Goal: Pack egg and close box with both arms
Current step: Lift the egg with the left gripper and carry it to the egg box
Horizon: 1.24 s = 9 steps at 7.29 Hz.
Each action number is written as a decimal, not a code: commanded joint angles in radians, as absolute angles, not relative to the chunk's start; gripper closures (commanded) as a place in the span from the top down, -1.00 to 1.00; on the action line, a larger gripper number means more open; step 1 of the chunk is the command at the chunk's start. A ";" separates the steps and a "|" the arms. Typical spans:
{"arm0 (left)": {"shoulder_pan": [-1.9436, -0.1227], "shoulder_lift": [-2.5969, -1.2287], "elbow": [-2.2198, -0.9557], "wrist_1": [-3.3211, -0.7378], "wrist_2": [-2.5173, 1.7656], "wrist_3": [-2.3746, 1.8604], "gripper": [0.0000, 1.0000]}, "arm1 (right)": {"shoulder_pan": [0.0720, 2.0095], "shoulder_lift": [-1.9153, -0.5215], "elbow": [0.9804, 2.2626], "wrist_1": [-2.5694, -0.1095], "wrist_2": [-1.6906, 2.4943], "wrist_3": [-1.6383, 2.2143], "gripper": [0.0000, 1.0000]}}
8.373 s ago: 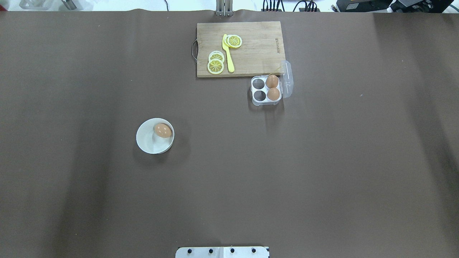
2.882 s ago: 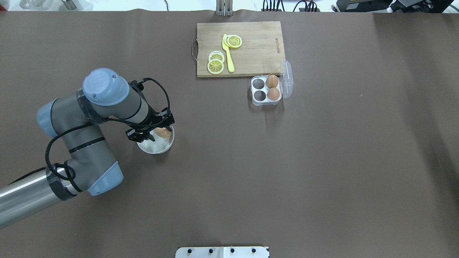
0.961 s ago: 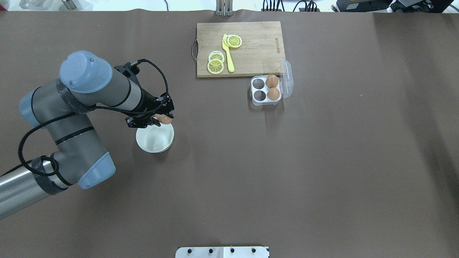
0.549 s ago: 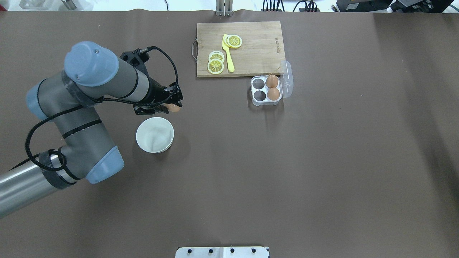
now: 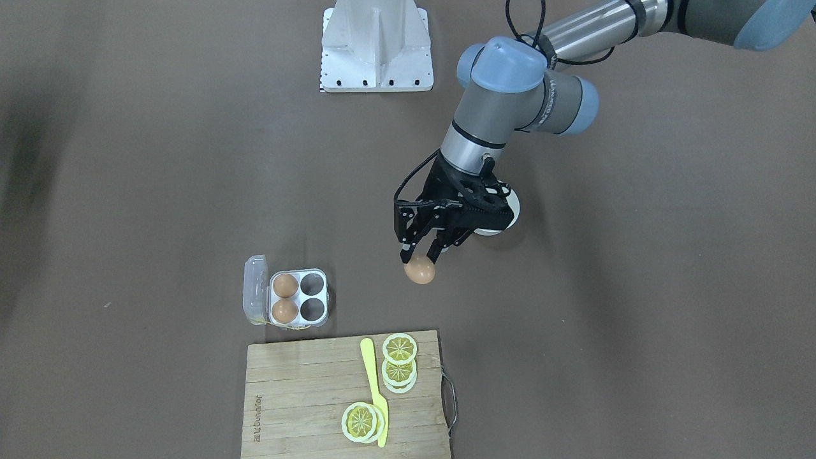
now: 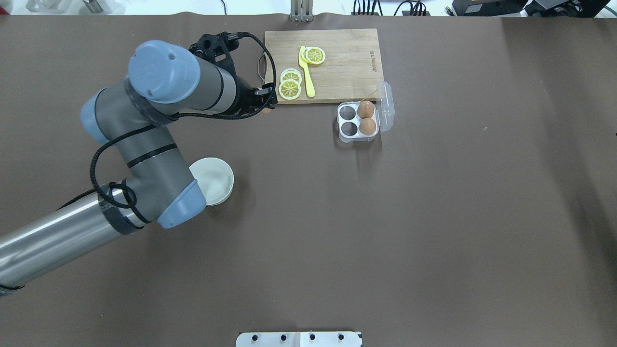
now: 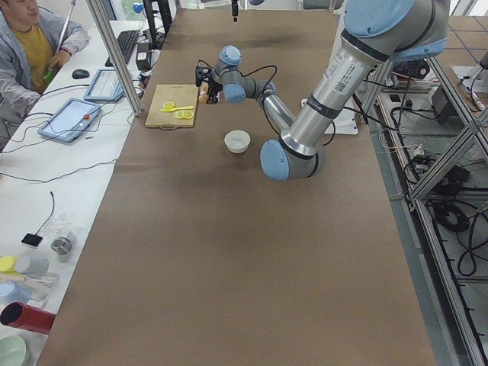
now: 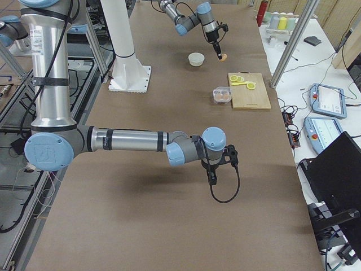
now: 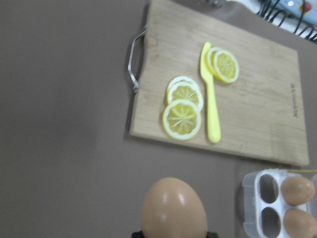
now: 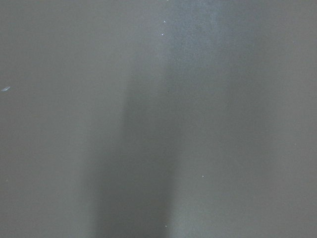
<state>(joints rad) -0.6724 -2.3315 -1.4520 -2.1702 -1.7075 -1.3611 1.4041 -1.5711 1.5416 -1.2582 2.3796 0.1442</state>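
Observation:
My left gripper (image 5: 418, 260) is shut on a light-brown egg (image 5: 419, 271) and holds it above the table, between the white bowl (image 6: 218, 180) and the box (image 5: 298, 298). The egg fills the bottom of the left wrist view (image 9: 174, 208). The box (image 6: 357, 120) stands open, its clear lid (image 6: 387, 99) tipped back. It holds two eggs (image 6: 365, 109) (image 6: 367, 126) on the lid side, and the two cups on the other side are empty. My right gripper (image 8: 212, 178) shows in the exterior right view, low over bare table; I cannot tell whether it is open or shut.
A wooden cutting board (image 6: 347, 67) with lemon slices (image 6: 290, 86) and a yellow knife (image 6: 306, 72) lies just beyond the box. The bowl is empty. The white pedestal (image 5: 377, 44) stands at the robot's base.
The left arm came in, closed on the egg in the bowl, lifted it out, and carried it away from the bowl toward the cutting board and box.

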 commanded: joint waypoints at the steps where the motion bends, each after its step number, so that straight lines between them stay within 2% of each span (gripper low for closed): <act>1: -0.638 -2.387 -1.321 -2.321 -1.598 -1.243 -1.00 | 1.399 -1.568 1.542 -1.259 2.384 0.144 1.00; 4: -0.551 -2.450 -1.163 -2.511 -1.424 -1.089 -1.00 | 1.397 -1.568 1.537 -1.261 2.422 0.146 1.00; 9: -0.424 -2.503 -1.083 -2.583 -1.209 -0.960 -1.00 | 1.397 -1.569 1.525 -1.262 2.424 0.169 1.00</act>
